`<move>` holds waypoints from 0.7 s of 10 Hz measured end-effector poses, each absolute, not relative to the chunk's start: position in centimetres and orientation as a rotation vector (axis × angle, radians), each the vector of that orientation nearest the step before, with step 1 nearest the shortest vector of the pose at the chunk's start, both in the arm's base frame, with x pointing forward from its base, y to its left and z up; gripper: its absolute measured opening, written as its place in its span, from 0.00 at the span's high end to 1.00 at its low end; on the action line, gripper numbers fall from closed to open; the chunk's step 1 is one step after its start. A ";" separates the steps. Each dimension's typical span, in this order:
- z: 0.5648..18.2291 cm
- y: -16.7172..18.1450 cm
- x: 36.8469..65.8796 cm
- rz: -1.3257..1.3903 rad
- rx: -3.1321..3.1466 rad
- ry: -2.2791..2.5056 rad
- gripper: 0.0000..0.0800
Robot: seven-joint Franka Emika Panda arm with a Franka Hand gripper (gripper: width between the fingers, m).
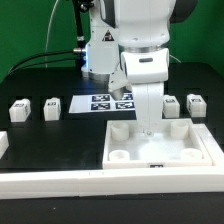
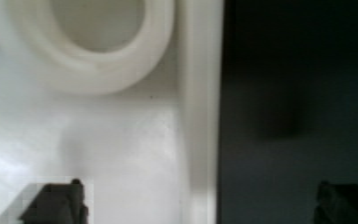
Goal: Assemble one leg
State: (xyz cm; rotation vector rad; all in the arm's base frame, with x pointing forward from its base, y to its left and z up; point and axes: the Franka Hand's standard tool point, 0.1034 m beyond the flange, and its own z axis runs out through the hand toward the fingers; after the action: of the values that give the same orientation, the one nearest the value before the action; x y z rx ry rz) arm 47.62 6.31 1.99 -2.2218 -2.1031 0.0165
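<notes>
Hovering above the tray-like top (image 1: 186, 150) near the bench's front edge, the gripper (image 1: 148, 128) has jaws apart, empty; four legs (image 1: 50, 107) lie loose mid-bench; none socketed yet.

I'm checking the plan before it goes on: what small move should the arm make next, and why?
Probably raise the gripper from above the tray and head for the nearest leg. Its fingers stand open and hold nothing, and no leg is in a socket yet.
</notes>
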 end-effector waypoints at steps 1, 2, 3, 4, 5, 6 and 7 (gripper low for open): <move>2.9 6.4 47.7 0.008 -2.240 -2.101 0.19; 4.0 6.5 47.5 -0.001 -2.263 -2.097 0.19; 5.1 6.2 47.2 -0.007 -2.283 -2.094 0.19; 6.1 5.7 46.7 -0.017 -2.302 -2.094 0.19; 6.5 5.0 46.2 -0.042 -2.326 -2.090 0.19; 6.4 4.9 45.9 -0.039 -2.344 -2.067 0.19; 6.3 4.9 46.0 -0.039 -2.367 -2.038 0.19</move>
State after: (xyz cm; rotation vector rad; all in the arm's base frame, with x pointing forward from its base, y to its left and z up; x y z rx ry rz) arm 45.98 4.95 6.34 -2.3666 -2.0380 -0.0390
